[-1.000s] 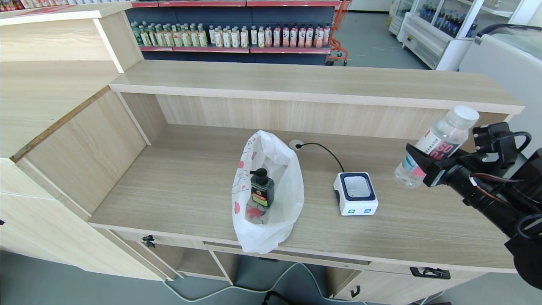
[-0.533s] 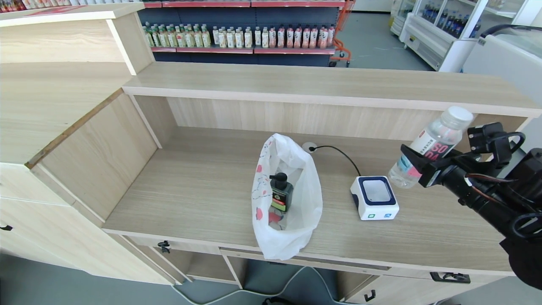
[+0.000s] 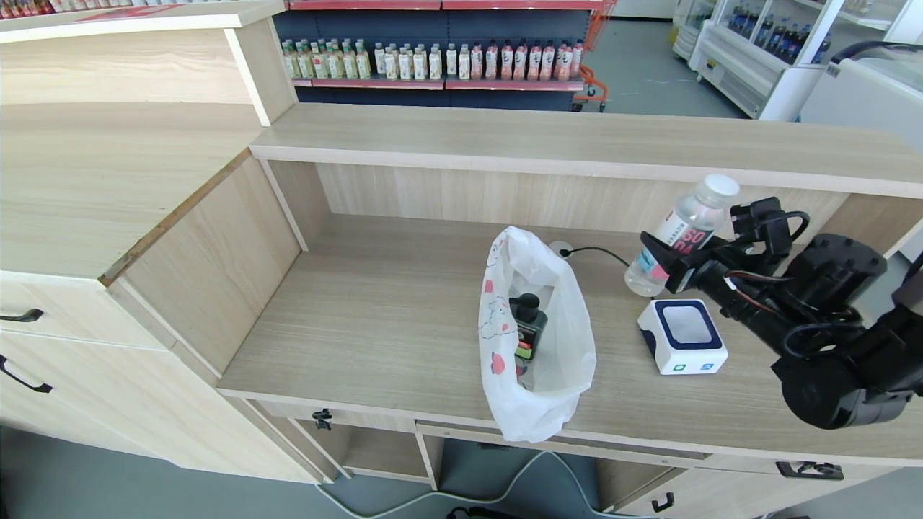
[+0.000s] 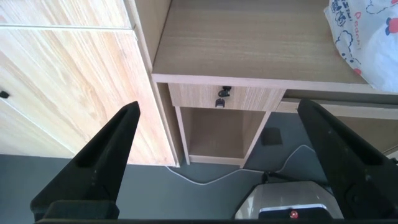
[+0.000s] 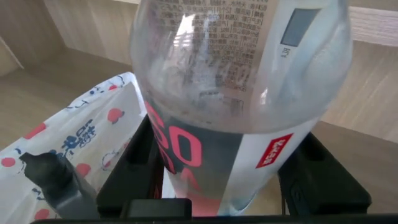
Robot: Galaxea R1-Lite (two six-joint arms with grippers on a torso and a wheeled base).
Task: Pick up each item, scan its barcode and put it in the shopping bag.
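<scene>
One clear plastic bottle with white cap [image 3: 685,223], clenched low in the right pincer [image 3: 667,261], over the light wooden counter [image 3: 375,324] behind the white square scanner [image 3: 683,336]. Shows label print close from the right wrist, white red-dotted shopping bag [image 5: 74,134] beyond. Left wrist view: left pincer [image 4: 219,106] spread wide.

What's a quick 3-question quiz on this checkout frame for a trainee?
1. True or false: the black pump bottle stands inside the shopping bag.
2. What does the right gripper hold? A) a carton B) a clear bottle C) nothing
3. Fill in: on the counter, the scanner sits on the robot's ___ of the shopping bag.
Key: 1 true; 2 B; 3 right.
</scene>
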